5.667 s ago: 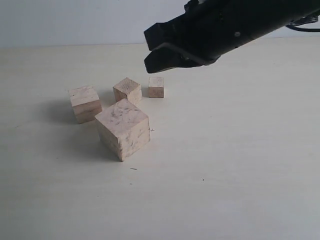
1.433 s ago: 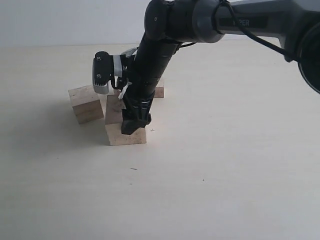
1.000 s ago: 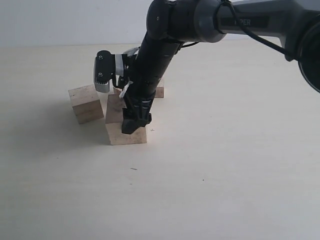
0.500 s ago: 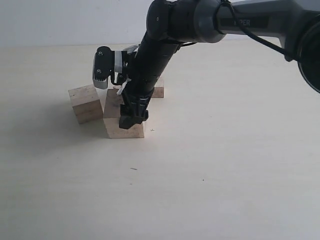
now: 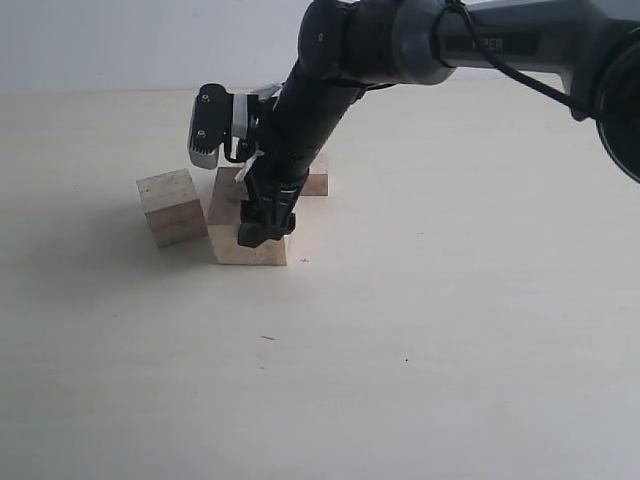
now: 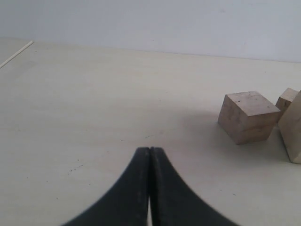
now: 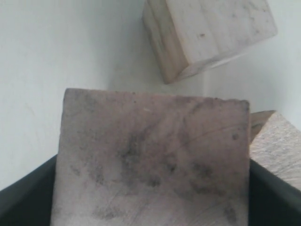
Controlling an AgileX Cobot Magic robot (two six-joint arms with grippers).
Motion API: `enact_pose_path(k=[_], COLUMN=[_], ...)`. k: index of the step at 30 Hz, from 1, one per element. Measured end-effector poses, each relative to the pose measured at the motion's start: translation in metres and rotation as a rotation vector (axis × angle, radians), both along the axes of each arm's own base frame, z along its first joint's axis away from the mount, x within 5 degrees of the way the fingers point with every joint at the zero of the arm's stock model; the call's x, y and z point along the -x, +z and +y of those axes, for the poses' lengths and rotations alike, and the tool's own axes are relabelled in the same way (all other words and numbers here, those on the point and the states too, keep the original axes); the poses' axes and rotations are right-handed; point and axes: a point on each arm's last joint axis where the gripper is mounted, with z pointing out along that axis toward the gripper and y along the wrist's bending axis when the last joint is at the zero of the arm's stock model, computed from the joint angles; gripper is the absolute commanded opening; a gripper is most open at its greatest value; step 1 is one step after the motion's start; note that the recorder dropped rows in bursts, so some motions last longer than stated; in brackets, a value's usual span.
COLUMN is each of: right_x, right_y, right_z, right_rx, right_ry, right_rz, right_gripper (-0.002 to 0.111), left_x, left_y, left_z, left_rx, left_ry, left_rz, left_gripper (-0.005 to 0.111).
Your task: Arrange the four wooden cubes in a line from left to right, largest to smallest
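While the right gripper (image 5: pixel 258 228) straddles the largest pale unpainted wooden cube (image 5: pixel 230 248), jaws pressed against two opposite faces, that cube sits low in the middle of the cluster. Whether it is clear of the surface I cannot tell. The right wrist view backs up the grip: speckled top face filling the gap, a black jaw tight at each side.

Just to its left stands the second-largest pale wooden cube (image 5: pixel 172 207), apart from it and turned a little. Peeking out behind the arm is the smallest pale wooden cube (image 5: pixel 318 184). The third pale wooden cube (image 6: pixel 286 100) is hidden from the exterior view; the left wrist view catches it just beyond the second-largest. Over there the left gripper (image 6: pixel 149 188) sits idle, jaws pressed together, nothing between them, well apart from the cubes.

Early going, by my read: no row yet, all four bunched up, and the big one belongs at the left end, where the second-largest stands now. The other three all look yet to be placed.

The pale cream surface (image 5: pixel 450 350) is matte with a few dark specks, and a plain light wall (image 5: pixel 120 45) rises behind it.
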Motion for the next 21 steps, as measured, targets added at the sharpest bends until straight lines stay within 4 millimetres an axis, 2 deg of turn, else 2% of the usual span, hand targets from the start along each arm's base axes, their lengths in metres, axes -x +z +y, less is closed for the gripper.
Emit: enact_pose_path(k=[8,21], right_x=[0.007,0.011], right_y=[-0.002,-0.001], right_z=[-0.001,-0.002], right_rx=[-0.012,-0.015], right_ry=[0.069,0.088], right_rz=[0.077,0.129], right_gripper=[0.080,0.080], left_x=[0.000,0.000], left_y=[0.000,0.000], left_z=[0.000,0.000], left_rx=[0.000,0.000], left_ry=[0.000,0.000], left_rz=[0.000,0.000], left_gripper=[0.000,0.000])
